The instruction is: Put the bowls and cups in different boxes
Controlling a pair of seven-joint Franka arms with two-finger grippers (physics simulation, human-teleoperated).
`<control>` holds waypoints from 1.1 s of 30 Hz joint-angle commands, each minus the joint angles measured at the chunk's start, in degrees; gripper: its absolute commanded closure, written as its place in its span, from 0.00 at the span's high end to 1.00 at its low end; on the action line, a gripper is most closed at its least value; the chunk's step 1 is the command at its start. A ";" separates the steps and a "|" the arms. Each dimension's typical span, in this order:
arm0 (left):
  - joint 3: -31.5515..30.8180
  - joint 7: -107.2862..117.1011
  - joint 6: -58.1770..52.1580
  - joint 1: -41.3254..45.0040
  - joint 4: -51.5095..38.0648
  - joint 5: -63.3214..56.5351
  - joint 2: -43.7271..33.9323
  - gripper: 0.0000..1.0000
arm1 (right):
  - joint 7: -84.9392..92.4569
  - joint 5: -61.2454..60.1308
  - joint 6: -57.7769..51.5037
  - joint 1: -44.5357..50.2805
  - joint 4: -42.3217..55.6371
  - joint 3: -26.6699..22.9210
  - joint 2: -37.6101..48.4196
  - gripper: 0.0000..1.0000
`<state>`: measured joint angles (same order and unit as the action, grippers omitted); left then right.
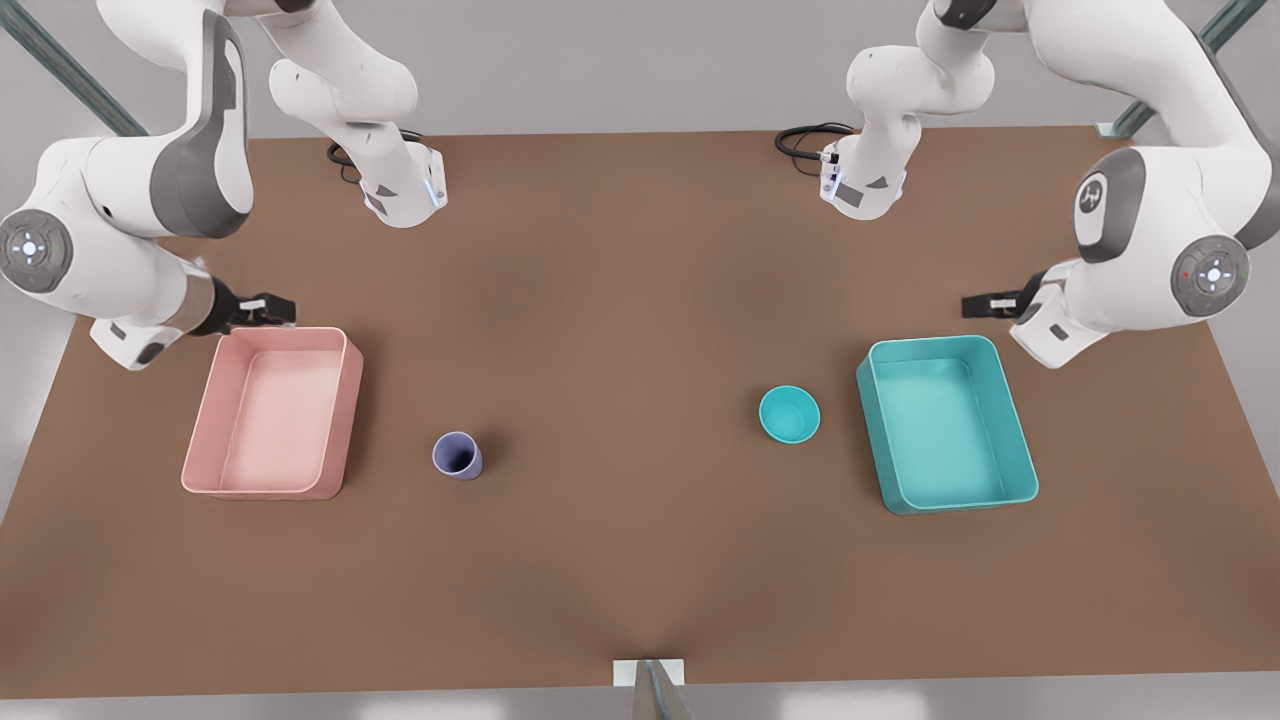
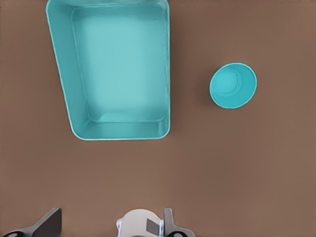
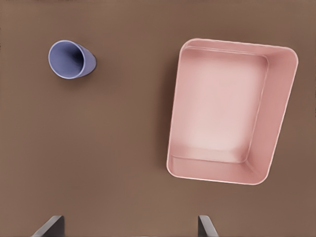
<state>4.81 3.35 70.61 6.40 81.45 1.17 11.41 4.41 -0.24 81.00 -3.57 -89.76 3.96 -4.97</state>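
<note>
Tabletop [image 1: 640, 560]: brown, matt, smooth, no grain visible. Pink box [image 1: 335, 420] beside the right claw [image 1: 268, 310]: smooth plastic look, soft satin sheen on the floor. Teal box [image 1: 1015, 440] near the left claw [image 1: 985, 305]: same smooth plastic, faint sheen. Teal bowl [image 1: 789, 414]: smooth, semi-matt. Purple cup [image 1: 458, 456]: smooth, matt. Arm shells [image 1: 1130, 260]: glossy white plastic, grey panels; claw fingers matt black.

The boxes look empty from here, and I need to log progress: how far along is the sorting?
Nothing is done yet. The pink box and the teal box hold nothing. The purple cup and the teal bowl stand on the table between them. Nothing is in hand: the left gripper hangs open behind the teal box, the right gripper open behind the pink one. Both placements remain.
</note>
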 commanded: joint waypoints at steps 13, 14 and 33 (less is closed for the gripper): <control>-2.17 10.09 49.27 17.50 12.68 -6.18 19.08 1.00 | -5.55 -1.26 29.22 6.91 -1.03 0.61 -23.41 1.00; -2.17 13.77 51.11 19.69 12.51 -6.27 20.75 1.00 | -7.48 -1.34 30.62 7.52 -1.64 0.61 -23.85 1.00; -2.70 24.60 55.87 25.06 18.57 -6.27 26.55 0.36 | -12.32 -4.60 43.02 9.72 -6.04 0.61 -27.11 1.00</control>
<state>2.05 21.15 124.88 31.47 100.06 -6.09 38.02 -3.21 -4.69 122.48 6.03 -95.78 4.57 -32.12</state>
